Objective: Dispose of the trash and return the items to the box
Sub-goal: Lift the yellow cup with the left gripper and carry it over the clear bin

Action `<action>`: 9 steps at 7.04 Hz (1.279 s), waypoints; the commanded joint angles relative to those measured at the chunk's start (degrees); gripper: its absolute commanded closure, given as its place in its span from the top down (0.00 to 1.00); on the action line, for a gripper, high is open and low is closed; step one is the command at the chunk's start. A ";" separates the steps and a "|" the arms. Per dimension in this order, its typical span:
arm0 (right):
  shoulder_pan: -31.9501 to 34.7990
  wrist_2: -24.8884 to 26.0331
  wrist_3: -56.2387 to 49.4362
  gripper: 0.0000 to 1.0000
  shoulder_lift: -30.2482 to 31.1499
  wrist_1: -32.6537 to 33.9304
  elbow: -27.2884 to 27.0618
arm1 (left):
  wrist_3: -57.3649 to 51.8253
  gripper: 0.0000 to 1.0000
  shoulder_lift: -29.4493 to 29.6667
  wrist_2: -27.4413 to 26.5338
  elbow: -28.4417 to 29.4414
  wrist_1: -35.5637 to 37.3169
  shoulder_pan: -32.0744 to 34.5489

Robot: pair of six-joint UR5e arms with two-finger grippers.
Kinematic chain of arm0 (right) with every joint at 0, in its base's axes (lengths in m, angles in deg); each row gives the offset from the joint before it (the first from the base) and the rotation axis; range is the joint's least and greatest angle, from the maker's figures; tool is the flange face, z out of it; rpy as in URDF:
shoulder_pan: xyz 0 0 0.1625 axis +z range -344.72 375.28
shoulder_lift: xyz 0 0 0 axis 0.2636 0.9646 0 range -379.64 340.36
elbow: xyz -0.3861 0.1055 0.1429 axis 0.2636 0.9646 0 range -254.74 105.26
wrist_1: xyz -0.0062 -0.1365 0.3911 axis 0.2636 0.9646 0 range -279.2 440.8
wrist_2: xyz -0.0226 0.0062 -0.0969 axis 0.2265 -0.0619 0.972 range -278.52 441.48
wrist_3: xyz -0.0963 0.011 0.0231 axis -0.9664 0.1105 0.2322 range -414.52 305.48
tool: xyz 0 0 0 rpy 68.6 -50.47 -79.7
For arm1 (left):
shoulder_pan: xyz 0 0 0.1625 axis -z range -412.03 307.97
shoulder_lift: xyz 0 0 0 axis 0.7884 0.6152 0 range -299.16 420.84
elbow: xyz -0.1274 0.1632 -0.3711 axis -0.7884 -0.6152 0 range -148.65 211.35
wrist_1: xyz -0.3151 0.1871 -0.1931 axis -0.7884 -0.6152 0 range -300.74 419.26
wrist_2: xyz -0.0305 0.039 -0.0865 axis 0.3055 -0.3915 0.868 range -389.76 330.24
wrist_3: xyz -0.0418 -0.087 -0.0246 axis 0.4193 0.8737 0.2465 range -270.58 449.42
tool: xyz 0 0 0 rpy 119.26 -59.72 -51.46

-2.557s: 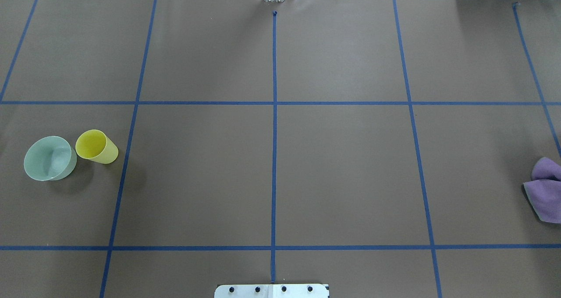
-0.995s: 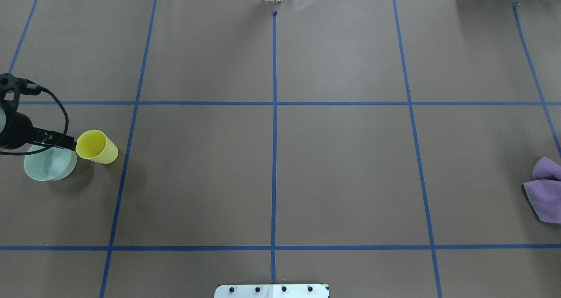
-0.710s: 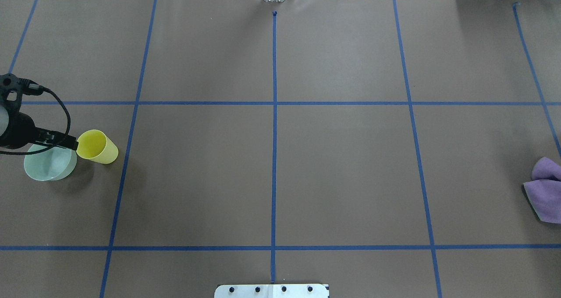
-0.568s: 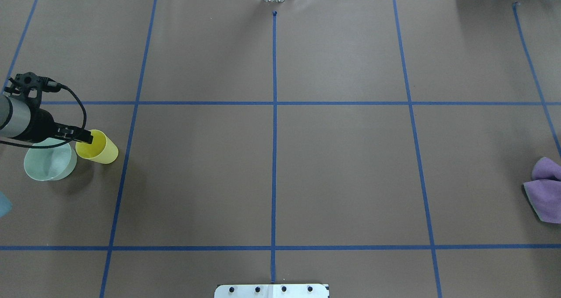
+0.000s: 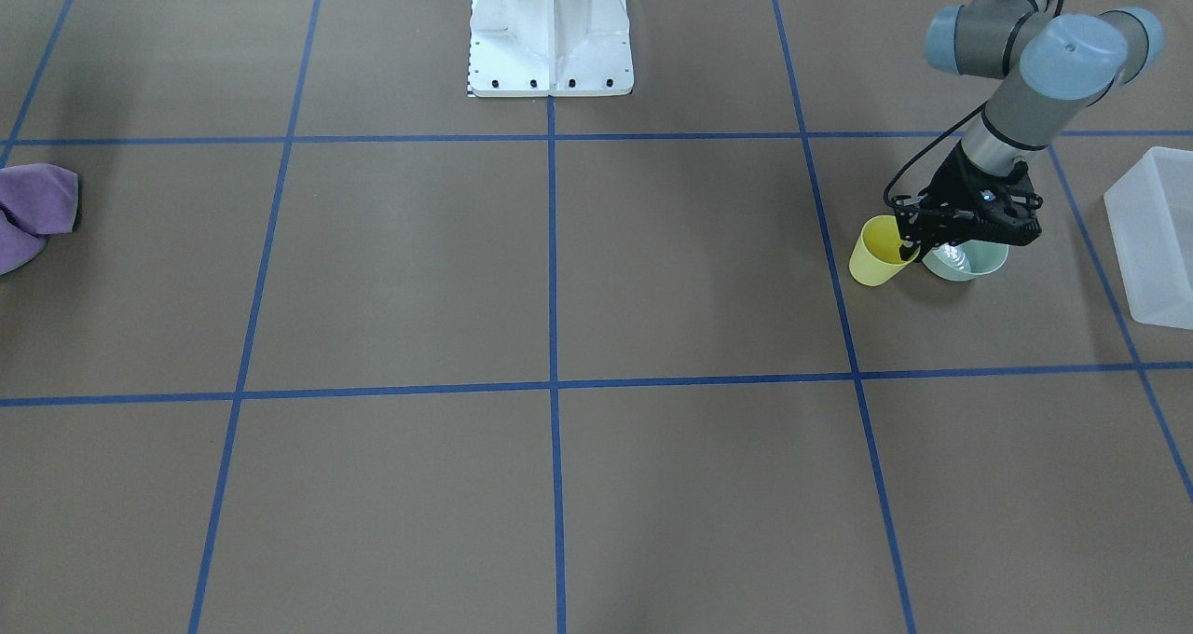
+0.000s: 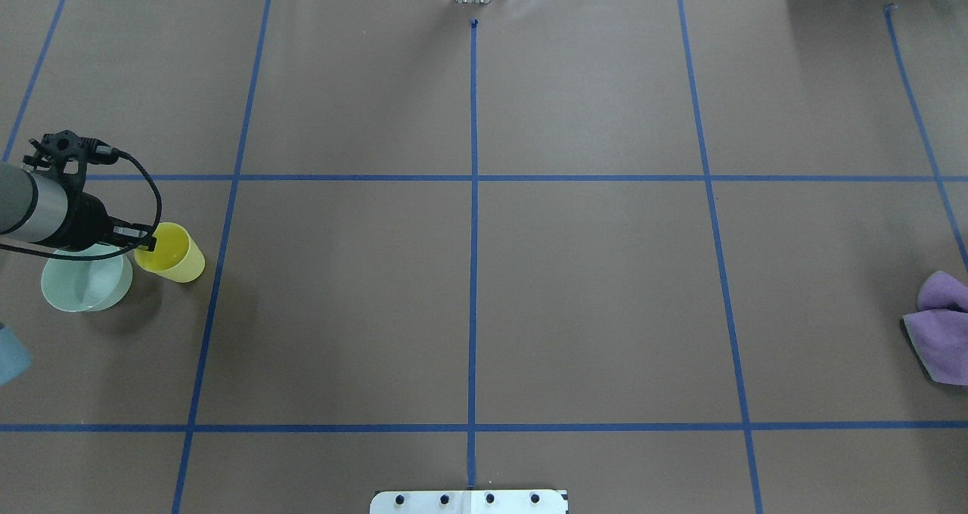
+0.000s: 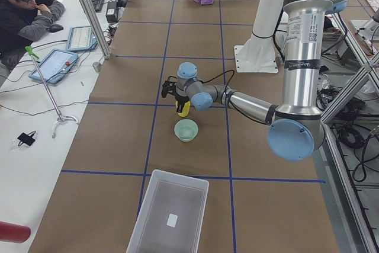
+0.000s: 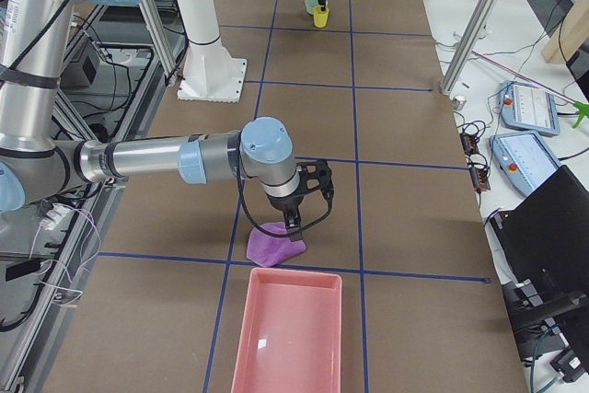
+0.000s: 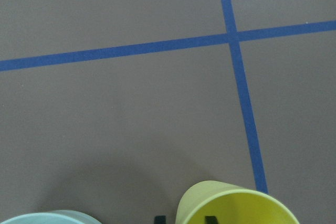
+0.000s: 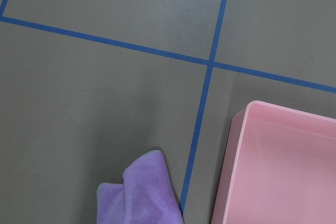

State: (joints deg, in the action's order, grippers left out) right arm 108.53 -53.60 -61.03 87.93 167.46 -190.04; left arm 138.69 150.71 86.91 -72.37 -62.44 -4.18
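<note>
Yellow plastic makes the little cup [image 6: 172, 253]. It stands the right way up on the brown table [image 6: 469, 287], near the box [image 5: 1156, 233] but not in it. The pale green bowl [image 6: 83, 281] stands just beside the cup, between the cup and the box. It is out of the box too. The box is white and cloudy, with straight walls, and it is much bigger than the cup or the bowl.

The left gripper [image 9: 184, 219] hangs down over the cup's rim, on the side nearer the box. Its two black fingers [image 9: 210, 219] are closing. One tip is inside the cup and the other tip is outside, so the cup's wall stands between them. There is a small gap between the outside tip and the wall.

Blue tape lines [image 6: 473, 234] cross the table. The robot's white base [image 5: 550, 33] stands well away from the box.

At the end of the table far from the box lies a crumpled purple cloth [image 8: 274, 246]. The right gripper [image 8: 293, 221] hangs high above the table, near it. I cannot tell if its fingers are spread or pressed together. A pink tray [image 8: 290, 338] sits just beside the cloth, on the side away from the box.
</note>
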 commanded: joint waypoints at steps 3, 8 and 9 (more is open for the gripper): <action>0.00 -0.01 0.01 1.00 0.00 0.00 -0.01 | -1.19 0.00 -4.61 8.80 -11.20 7.66 7.56; 0.00 -0.01 0.01 1.00 0.00 0.00 0.08 | -55.82 0.00 -7.81 13.06 -7.52 31.66 39.08; 0.00 -0.10 0.01 1.00 0.00 0.00 0.08 | -64.57 0.00 -4.82 13.14 0.63 31.27 43.69</action>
State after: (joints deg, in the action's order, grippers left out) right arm 108.54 -53.63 -61.02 87.94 167.49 -189.97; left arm 87.46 142.85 99.81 -80.09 -33.32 32.16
